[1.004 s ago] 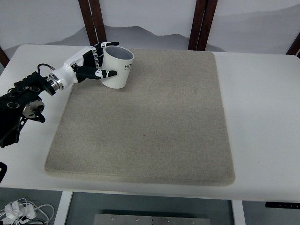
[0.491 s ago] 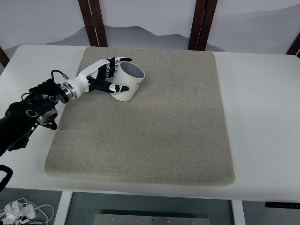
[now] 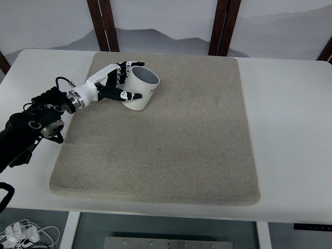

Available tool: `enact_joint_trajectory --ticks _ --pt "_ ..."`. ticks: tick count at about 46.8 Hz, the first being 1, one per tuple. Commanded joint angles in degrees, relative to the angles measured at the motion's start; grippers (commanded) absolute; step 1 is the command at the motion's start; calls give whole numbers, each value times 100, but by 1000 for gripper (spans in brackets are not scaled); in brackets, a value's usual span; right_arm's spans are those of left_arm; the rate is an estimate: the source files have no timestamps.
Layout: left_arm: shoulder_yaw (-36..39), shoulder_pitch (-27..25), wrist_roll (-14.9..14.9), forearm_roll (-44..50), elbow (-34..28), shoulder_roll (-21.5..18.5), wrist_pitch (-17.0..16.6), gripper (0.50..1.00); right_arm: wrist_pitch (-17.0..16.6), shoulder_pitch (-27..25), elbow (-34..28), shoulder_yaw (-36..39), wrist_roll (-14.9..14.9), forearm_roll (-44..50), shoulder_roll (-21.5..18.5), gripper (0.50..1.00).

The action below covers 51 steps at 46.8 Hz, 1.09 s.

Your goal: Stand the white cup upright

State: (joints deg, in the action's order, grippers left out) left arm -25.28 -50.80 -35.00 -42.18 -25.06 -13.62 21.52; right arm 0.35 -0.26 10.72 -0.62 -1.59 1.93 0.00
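A white cup (image 3: 141, 89) with a grey inside stands on the beige mat (image 3: 166, 145) near its far left corner, mouth up and tilted a little to the right. My left hand (image 3: 120, 80) wraps its left side, fingers curled behind the rim and thumb (image 3: 127, 95) across the front wall. Dark print shows on the cup's right side. The right arm is out of view.
The mat covers most of the white table (image 3: 290, 135). Two pairs of dark wooden posts (image 3: 104, 23) rise behind the table's far edge. Cables (image 3: 23, 233) lie on the floor at the lower left.
The hand carried the cup down and to the right onto the mat, then hardly moved in the last half second; the cup now leans more to the right than at first.
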Motion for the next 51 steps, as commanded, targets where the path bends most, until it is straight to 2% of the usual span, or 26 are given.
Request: enact_joint_trajectory --ticks 1,7,14,35,46,51 --pt "23 -1 0 -1 10 0 10 840 0 0 0 0 0 0 0 952" --pt "5 8 0 8 10 -9 10 936 0 0 0 0 0 0 0 952" --pt "-47 43 0 17 1 -9 10 994 0 0 0 0 0 0 0 952" --pt "-100 26 0 228 -60 -71 115 999 0 0 0 0 0 0 0 952" --pt "-258 -53 0 324 -104 -141 352 996 0 0 0 0 0 0 0 952" --pt "-320 -158 0 403 -262 -404 572 996 0 0 0 0 0 0 0 952"
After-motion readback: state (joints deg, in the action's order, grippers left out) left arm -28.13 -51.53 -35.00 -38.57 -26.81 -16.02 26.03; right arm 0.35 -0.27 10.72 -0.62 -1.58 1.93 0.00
